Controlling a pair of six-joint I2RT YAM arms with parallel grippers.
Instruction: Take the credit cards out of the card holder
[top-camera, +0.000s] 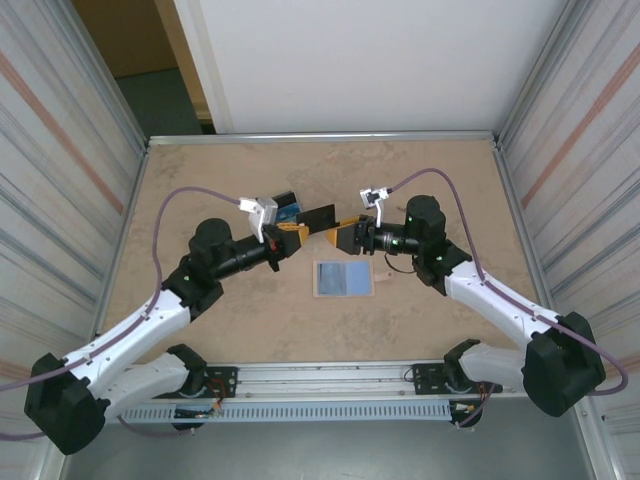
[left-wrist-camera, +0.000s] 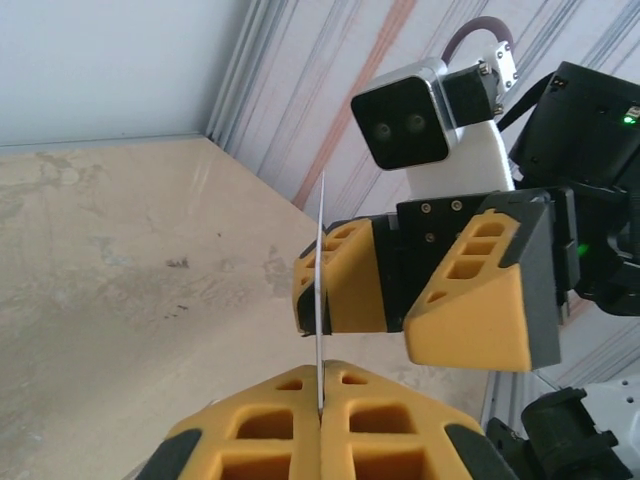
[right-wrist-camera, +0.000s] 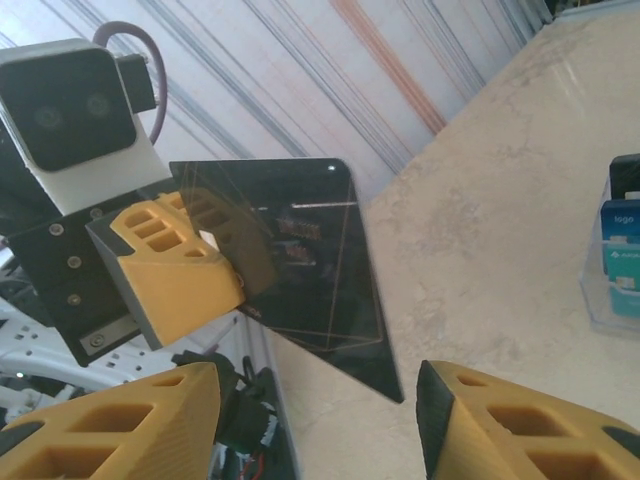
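The left gripper (top-camera: 297, 237) is pinched shut on 1 black card (top-camera: 318, 217). It holds the card up in the air, just above the middle of the top view. Most of the card sticks out free. I think that leaves room for the other arm to take it. From the left wrist, the card looks like a thin line standing up out of the closed fingers (left-wrist-camera: 270, 430), because we see it from its edge.

The right gripper (top-camera: 342, 237) faces the left one, very close. Its 2 fingers are about half open, with the card's corner between them. In the right wrist view, the card's free corner points down into that gap. It looks like a hand-over is being set up. I cannot tell if 1 finger touches the card.

The holder (top-camera: 343, 278) lies open and flat on the table (top-camera: 200, 190), just below the 2 grippers, blue side up. Its tab (top-camera: 385, 272) is at the right. I cannot tell if a card is in it.

A pile (top-camera: 287, 208) of blue and dark cards sits just above the left gripper. I think the black card will go there too.
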